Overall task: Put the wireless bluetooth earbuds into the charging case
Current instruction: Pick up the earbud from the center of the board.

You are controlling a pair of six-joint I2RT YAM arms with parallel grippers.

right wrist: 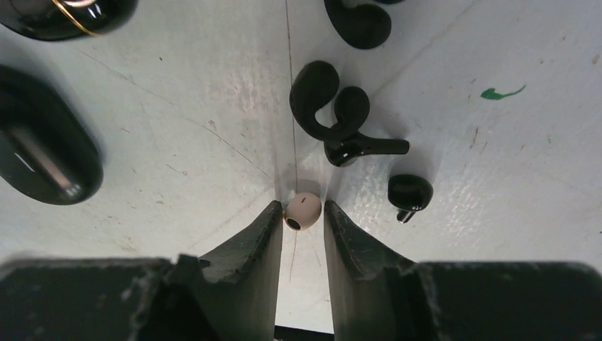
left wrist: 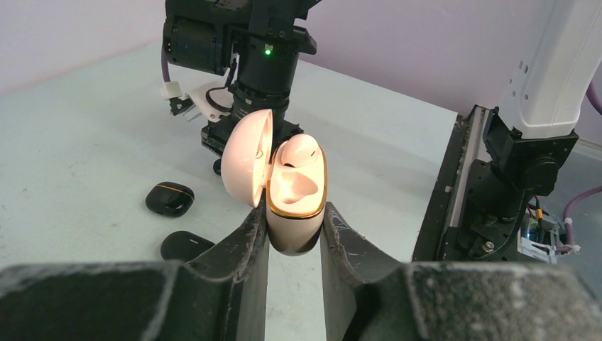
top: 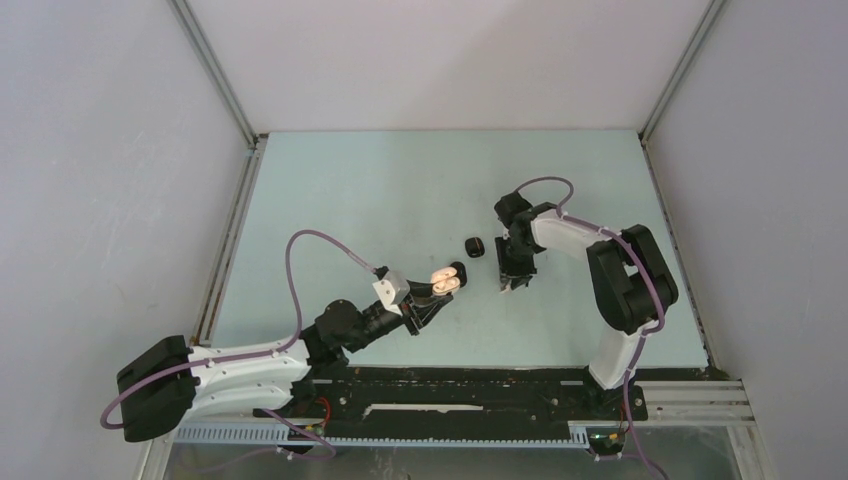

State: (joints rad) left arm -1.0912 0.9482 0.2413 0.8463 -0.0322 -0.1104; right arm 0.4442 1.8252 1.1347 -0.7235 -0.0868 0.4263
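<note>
- Top: left end effector (top: 436,295) holds the open case (top: 447,279) above the bench (top: 350,190); right end effector (top: 512,285) is down at the bench.
- Left wrist: the case base is pinched. Lid up, seated earbud (left wrist: 302,150) in one pocket, the other looks vacant.
- Right wrist: fingers flank the pale earbud (right wrist: 302,211) on the bench; I cannot tell whether they grip it. Probably light, smooth and slip-prone; best held across the bulb. Black earbuds (right wrist: 341,117) and black cases (right wrist: 42,156) lie nearby.

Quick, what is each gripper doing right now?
Left gripper: shut on the open pale charging case.
Right gripper: jaws straddle the pale earbud; whether they pinch it cannot be told.
</note>
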